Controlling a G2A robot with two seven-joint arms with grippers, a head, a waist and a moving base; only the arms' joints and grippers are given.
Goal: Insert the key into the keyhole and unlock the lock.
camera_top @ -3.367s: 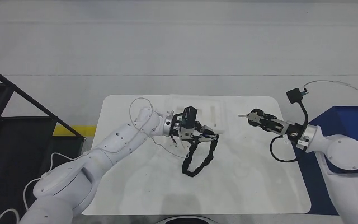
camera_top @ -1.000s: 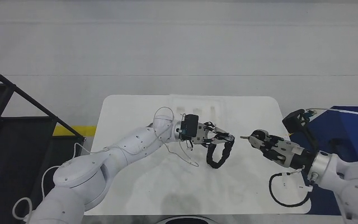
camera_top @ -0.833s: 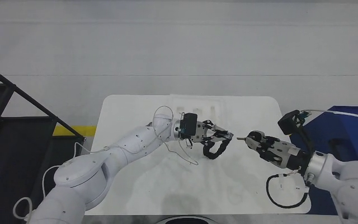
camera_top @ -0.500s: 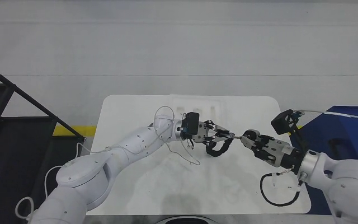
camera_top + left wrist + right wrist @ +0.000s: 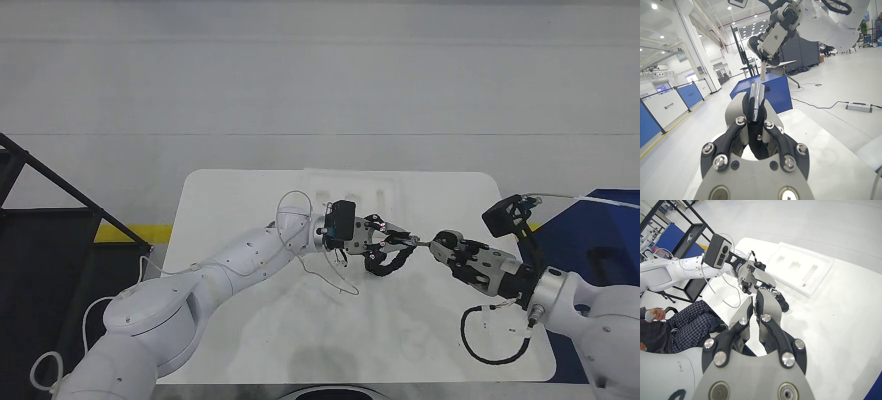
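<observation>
My left gripper (image 5: 396,240) is shut on the lock's chrome cylinder (image 5: 756,98), which points toward the other arm. The lock's black cable loop (image 5: 383,261) hangs under it above the white table (image 5: 240,200). My right gripper (image 5: 441,246) is shut on the key (image 5: 762,71) and holds it in line with the cylinder. In the left wrist view the key's tip sits just off the cylinder's end, with a small gap. In the right wrist view the right gripper (image 5: 753,306) faces the left gripper (image 5: 761,283), and the cable (image 5: 782,303) hangs beside them.
A white foam tray (image 5: 352,192) with several cut-out pockets lies at the table's far middle, behind the grippers. A black frame rack (image 5: 40,215) stands off the table's left side. A blue surface (image 5: 610,215) borders the right edge.
The right arm has moved left, bringing the key up to the cylinder's end. The left arm has shifted slightly right and lifted the lock, and the cable loop has drawn up shorter.
</observation>
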